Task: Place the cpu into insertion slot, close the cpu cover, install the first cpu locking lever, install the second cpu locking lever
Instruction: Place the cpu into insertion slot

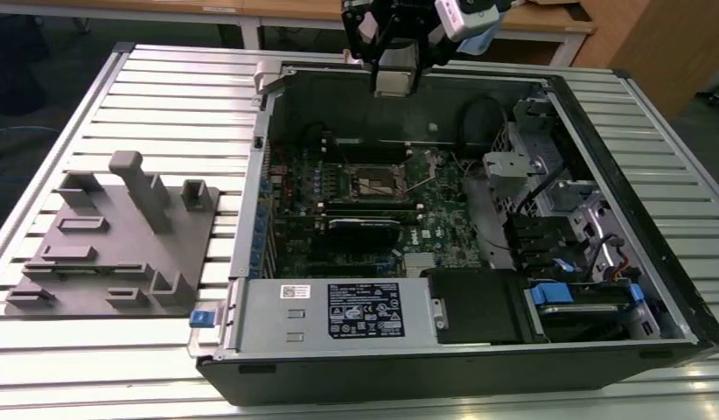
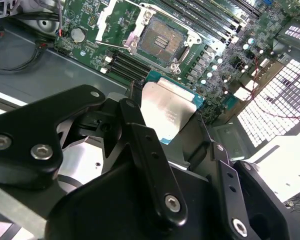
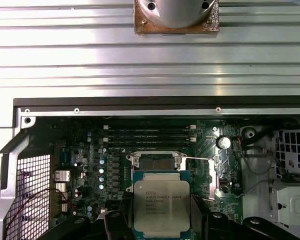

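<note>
1. Silver-grey cpu (image 2: 167, 112) gripped flat between gripper (image 1: 394, 80) fingers.
2. Arm hangs at top centre of exterior view, tool pointing down over the case's (image 1: 453, 367) far wall.
3. Insertion slot (image 1: 377, 181) mid-frame, dark centre bare, well apart from the cpu.

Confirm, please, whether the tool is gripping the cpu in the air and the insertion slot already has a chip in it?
No: the insertion slot is empty, as the second wrist view shows. The tool is indeed gripping the cpu in the air.
</note>
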### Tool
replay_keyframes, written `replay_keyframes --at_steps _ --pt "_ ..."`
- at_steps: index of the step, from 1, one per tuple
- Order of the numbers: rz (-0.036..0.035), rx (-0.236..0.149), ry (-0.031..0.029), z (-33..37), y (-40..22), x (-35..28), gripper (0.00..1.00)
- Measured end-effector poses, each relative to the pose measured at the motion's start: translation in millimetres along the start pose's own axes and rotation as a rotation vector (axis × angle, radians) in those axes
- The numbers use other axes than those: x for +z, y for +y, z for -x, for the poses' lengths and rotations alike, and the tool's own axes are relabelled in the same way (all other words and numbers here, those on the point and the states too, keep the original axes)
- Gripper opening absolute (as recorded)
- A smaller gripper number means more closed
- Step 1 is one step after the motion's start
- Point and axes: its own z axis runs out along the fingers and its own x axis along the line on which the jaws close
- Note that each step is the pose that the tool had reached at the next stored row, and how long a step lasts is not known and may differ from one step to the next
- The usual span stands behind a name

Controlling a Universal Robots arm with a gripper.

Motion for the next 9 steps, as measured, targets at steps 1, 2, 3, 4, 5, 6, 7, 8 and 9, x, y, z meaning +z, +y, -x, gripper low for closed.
replay_keyframes --at_steps 1,2,3,4,5,6,7,8,9 --pt "0.0000 0.000 0.0000 0.0 0.0 0.1 0.54" --pt "0.0002 0.000 -0.0001 0.0 0.0 0.4 0.54" --pt "0.0003 0.000 -0.0001 0.0 0.0 0.8 0.54" --pt "0.0001 0.000 0.0000 0.0 -0.1 1.0 0.54" --pt "-0.0001 0.000 0.0000 0.0 -0.1 1.0 0.54" --pt "-0.0001 0.000 0.0001 0.0 -0.1 1.0 0.54" --pt "0.0000 0.000 0.0000 0.0 -0.1 1.2 0.54" --pt "0.0000 0.000 0.0000 0.0 -0.1 1.3 0.54" --pt "0.0000 0.000 0.0000 0.0 -0.1 1.4 0.54"
